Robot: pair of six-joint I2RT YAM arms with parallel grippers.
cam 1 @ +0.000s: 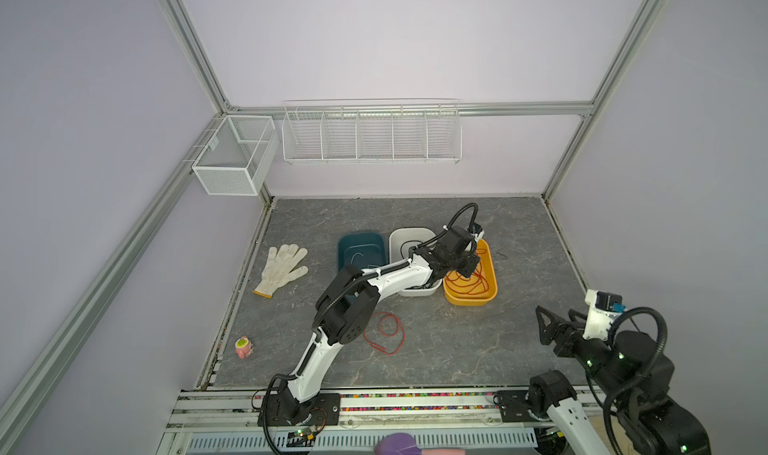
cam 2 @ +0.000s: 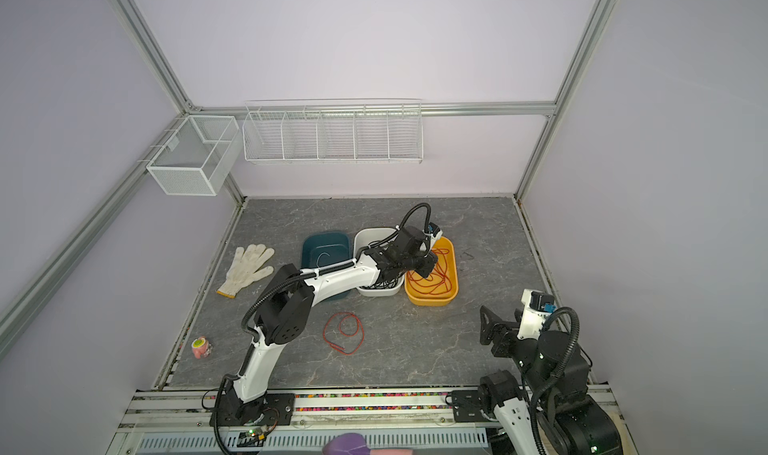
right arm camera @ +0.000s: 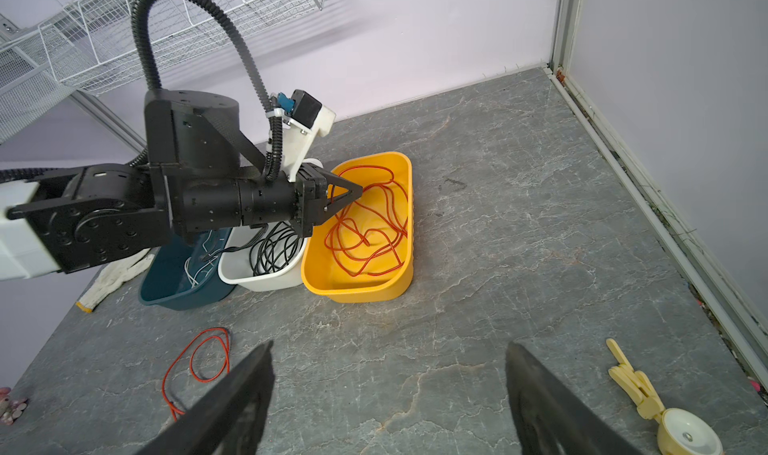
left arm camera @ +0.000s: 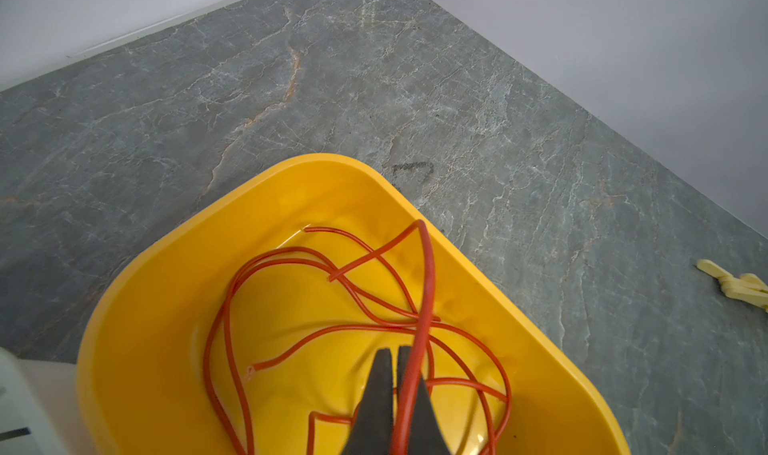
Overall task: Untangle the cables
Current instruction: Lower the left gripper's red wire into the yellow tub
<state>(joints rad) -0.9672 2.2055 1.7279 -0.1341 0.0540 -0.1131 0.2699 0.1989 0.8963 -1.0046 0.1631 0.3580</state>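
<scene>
My left gripper (left arm camera: 394, 351) is shut on a red cable (left arm camera: 426, 291) that rises from the tangle of red cables (cam 1: 469, 284) in the yellow bin (left arm camera: 166, 241). In both top views it hangs over that bin's far end (cam 1: 467, 270) (cam 2: 428, 266). Black cables (right arm camera: 274, 249) lie in the white bin (cam 1: 409, 235), and thin white cables (right arm camera: 195, 270) in the teal bin (cam 1: 353, 241). One loose red cable (cam 1: 384, 332) (cam 2: 345, 332) curls on the table in front of the bins. My right gripper (right arm camera: 390, 345) (cam 1: 554, 308) stands open and empty at the front right.
A white work glove (cam 1: 282, 268) lies left of the bins and a small pink toy (cam 1: 243, 346) near the left edge. A pale yellow scoop (right arm camera: 640, 390) rests by the right wall. Wire baskets (cam 1: 370, 133) hang on the back wall.
</scene>
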